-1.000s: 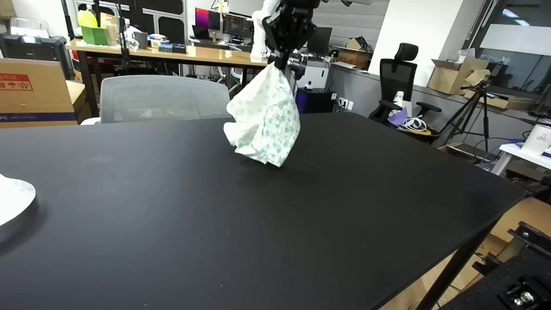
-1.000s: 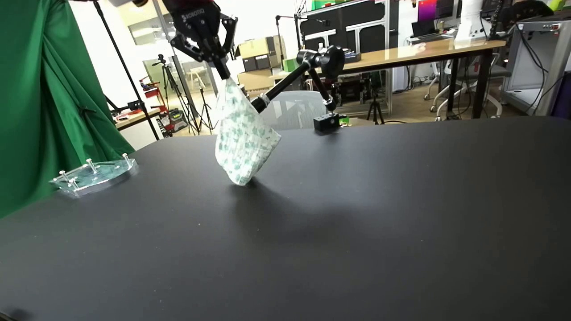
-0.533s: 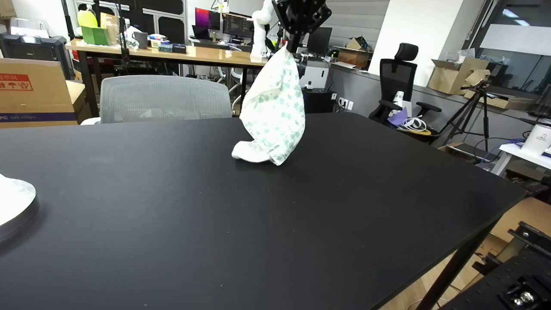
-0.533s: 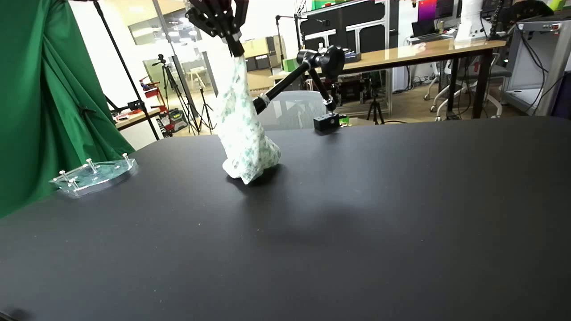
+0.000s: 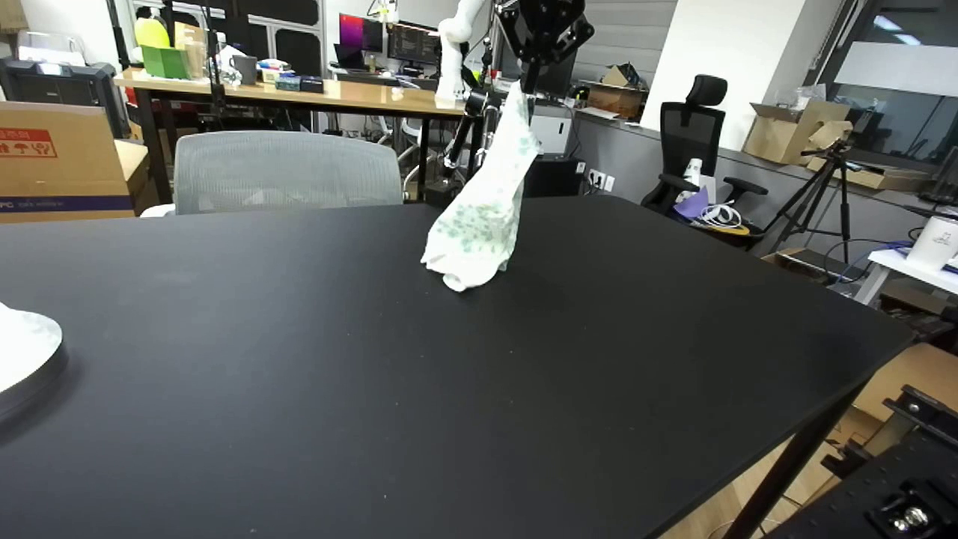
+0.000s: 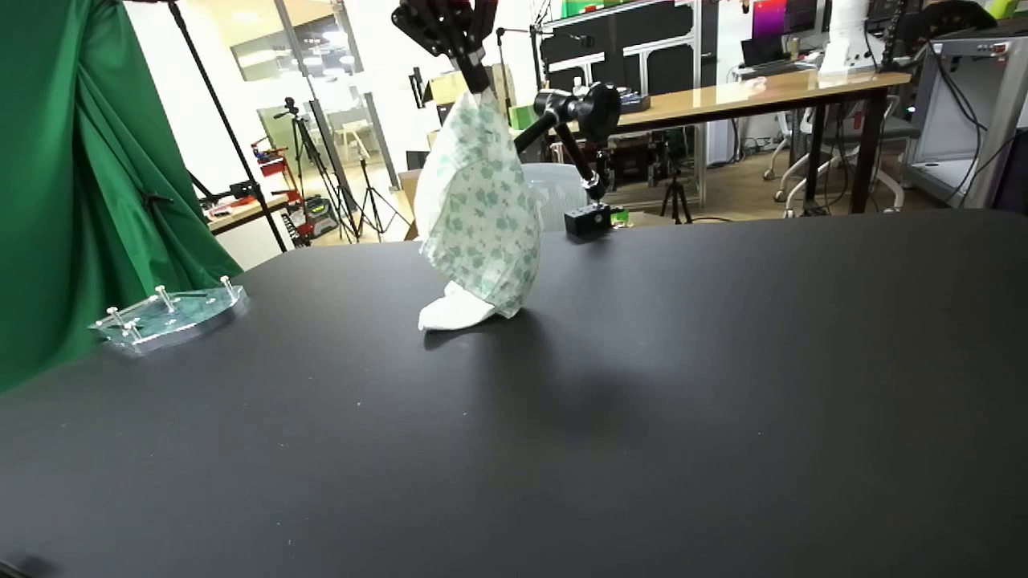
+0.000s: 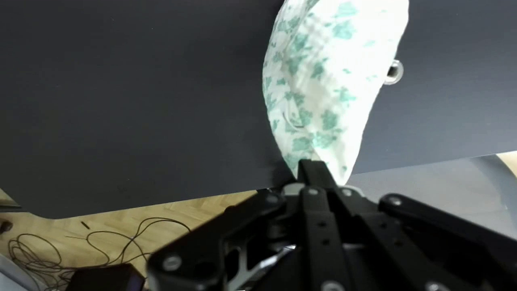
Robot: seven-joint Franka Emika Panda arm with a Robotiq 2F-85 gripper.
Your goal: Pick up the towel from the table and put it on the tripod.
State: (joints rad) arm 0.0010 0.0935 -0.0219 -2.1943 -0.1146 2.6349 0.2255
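Observation:
The towel [image 5: 479,217] is white with green leaf prints and hangs from my gripper [image 5: 528,88]. It also hangs in an exterior view [image 6: 491,229] below the gripper [image 6: 479,87]. Its lower end is at or just above the black table; I cannot tell if it touches. In the wrist view the fingertips [image 7: 317,165] are shut on the top of the towel [image 7: 323,89]. A black jointed stand [image 6: 594,112] on a block base is partly behind the towel; it also shows in an exterior view [image 5: 468,135]. Black tripods [image 5: 831,172] stand on the floor in the background.
The black table [image 5: 374,389] carries a clear plate with metal posts [image 6: 173,317] in an exterior view and a white round thing [image 5: 26,344] at the edge. A grey mesh chair [image 5: 288,172] stands behind the table. A green curtain [image 6: 88,160] hangs beside it.
My gripper has moved to the right in both exterior views and higher, carrying the towel. The towel has swung and twisted as it hangs. The jointed stand has not moved.

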